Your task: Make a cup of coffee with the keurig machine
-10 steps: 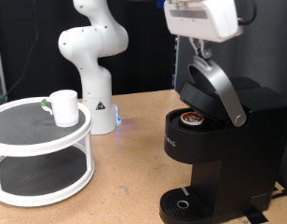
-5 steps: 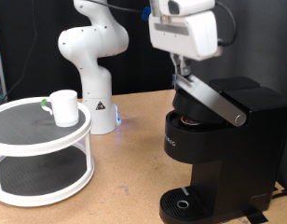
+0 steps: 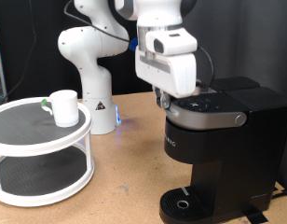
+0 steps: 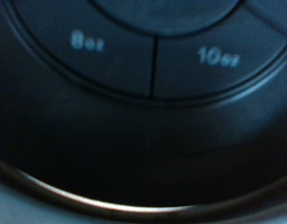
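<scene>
The black keurig machine stands at the exterior view's right with its lid down flat. My gripper sits at the lid's front edge, its fingers mostly hidden under the white hand. The wrist view is filled by the lid top, showing the 8oz and 10oz buttons and a silver rim. The white cup stands on the top tier of a round white shelf at the exterior view's left, far from the gripper. The machine's round base has nothing on it.
The white arm's base stands behind the shelf on the wooden table. The shelf's lower tier shows nothing on it. Dark curtains close off the back.
The gripper has come down and towards the exterior view's left, pushing the raised lid shut. The pod seen in the open chamber is now covered. The cup has not moved.
</scene>
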Motion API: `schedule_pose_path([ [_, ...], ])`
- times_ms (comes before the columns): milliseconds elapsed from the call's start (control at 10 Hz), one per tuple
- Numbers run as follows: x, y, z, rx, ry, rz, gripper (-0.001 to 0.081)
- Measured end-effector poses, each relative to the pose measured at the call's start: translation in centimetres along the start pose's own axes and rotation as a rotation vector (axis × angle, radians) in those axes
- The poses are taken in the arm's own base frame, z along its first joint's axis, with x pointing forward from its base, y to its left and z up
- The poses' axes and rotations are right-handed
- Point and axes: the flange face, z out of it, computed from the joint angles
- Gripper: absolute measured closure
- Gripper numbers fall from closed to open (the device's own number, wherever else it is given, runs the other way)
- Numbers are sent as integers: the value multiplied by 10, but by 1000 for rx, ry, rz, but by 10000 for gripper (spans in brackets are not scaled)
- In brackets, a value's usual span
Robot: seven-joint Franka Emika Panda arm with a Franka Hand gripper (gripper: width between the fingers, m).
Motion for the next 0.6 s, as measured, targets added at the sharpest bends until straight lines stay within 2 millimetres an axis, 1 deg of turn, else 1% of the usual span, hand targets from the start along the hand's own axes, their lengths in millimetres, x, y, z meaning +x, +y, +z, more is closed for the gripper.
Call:
schedule_pose_path([
  [100,-3,-1,11,-4,-6,11,804],
  [200,-4,0,16,-17,-4,18,804],
  [600,-4,1,17,-22,-1,30,804],
])
